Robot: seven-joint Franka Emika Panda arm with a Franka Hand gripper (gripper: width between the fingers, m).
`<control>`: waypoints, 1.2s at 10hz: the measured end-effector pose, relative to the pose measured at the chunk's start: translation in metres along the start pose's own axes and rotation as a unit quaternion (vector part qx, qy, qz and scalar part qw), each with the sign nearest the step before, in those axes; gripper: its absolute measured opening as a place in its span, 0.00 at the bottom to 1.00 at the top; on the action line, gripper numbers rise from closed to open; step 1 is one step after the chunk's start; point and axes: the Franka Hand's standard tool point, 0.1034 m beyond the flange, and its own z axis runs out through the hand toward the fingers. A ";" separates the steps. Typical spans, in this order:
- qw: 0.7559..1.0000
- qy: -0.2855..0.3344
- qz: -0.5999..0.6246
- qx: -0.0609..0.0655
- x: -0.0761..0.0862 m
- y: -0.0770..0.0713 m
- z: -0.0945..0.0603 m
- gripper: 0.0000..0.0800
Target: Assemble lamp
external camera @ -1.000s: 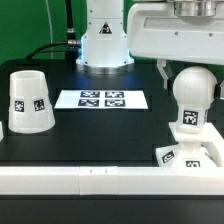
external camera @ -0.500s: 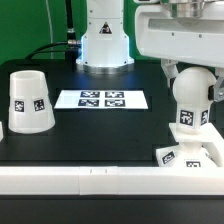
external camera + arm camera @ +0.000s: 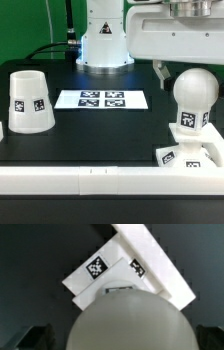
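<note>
My hand (image 3: 187, 66) hangs over the bulb (image 3: 192, 100), open, with nothing gripped. The wrist view shows this best: my two dark fingers (image 3: 34, 336) stand one on each side of the bulb's round head, each with a gap of dark surface between it and the white plastic. The exterior view gives one finger, at the exterior view's left of the bulb's top; the other shows only partly, at the picture's right edge. The bulb stands upright in the base (image 3: 190, 154), near the front of the black surface (image 3: 100, 140) at the exterior view's right. From the wrist view the base's flat square shape shows beyond the bulb's head, with two tags (image 3: 97, 267) on it (the socket itself is hidden by the bulb). The exterior view alone shows the rest: the shade (image 3: 30, 102) sits wide end down at that view's left, well apart from the bulb and base, with a tag on its side; the marker board (image 3: 100, 99) lies flat between shade and bulb, farther back; and a white rail (image 3: 100, 180) runs along the front edge, just beside the base.
</note>
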 end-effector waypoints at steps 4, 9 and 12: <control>0.989 0.000 -0.145 0.000 0.000 0.000 0.000 0.87; 0.925 0.014 -0.378 -0.021 0.003 -0.002 -0.001 0.87; 0.878 0.013 -0.477 -0.024 0.003 -0.003 -0.002 0.87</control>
